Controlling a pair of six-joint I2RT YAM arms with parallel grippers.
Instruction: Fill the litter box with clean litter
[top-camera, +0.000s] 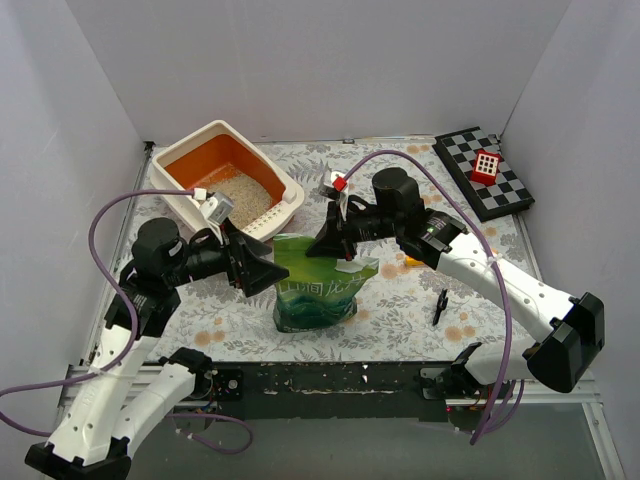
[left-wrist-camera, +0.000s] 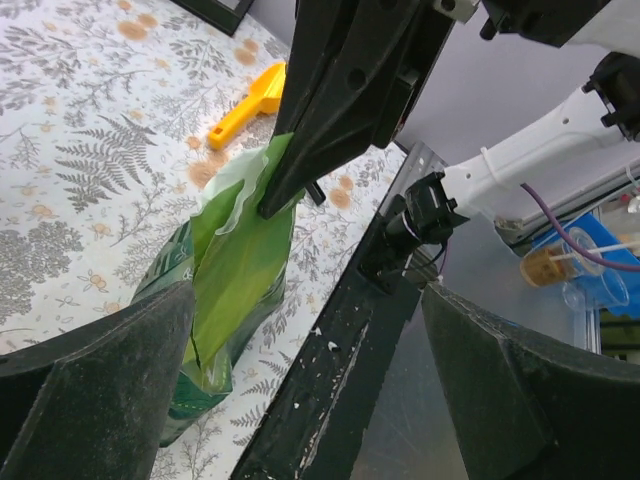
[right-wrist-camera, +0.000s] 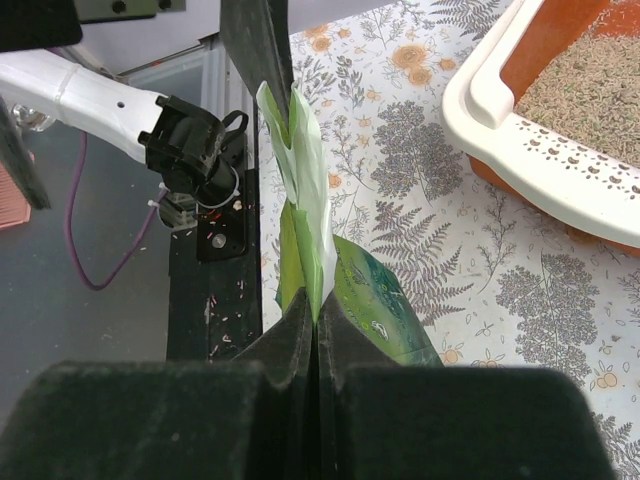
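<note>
The litter box (top-camera: 182, 150) is seen in the top view at the far left of the table, set at an angle, its cream rim framing an orange basin. The clean litter (top-camera: 250, 195) is spread as a pale, grainy layer over the end of the basin nearest the arms, with bare orange showing at the far end. In the right wrist view only a corner of the box is caught, but there a row of small holes along the rim and the coarse grain of the litter can be made out. Just in front of the box a glossy green bag (top-camera: 315, 290) is stood upright on the floral cloth (top-camera: 400, 310). Its top edge is pinched flat by the right gripper (right-wrist-camera: 316, 315), whose fingers are pressed together on the film. The left gripper (left-wrist-camera: 300, 400) is held close beside the bag with its fingers spread wide and nothing between them. A yellow scoop (left-wrist-camera: 245, 105), lying beyond the bag, is shown plainly only in the left wrist view.
</note>
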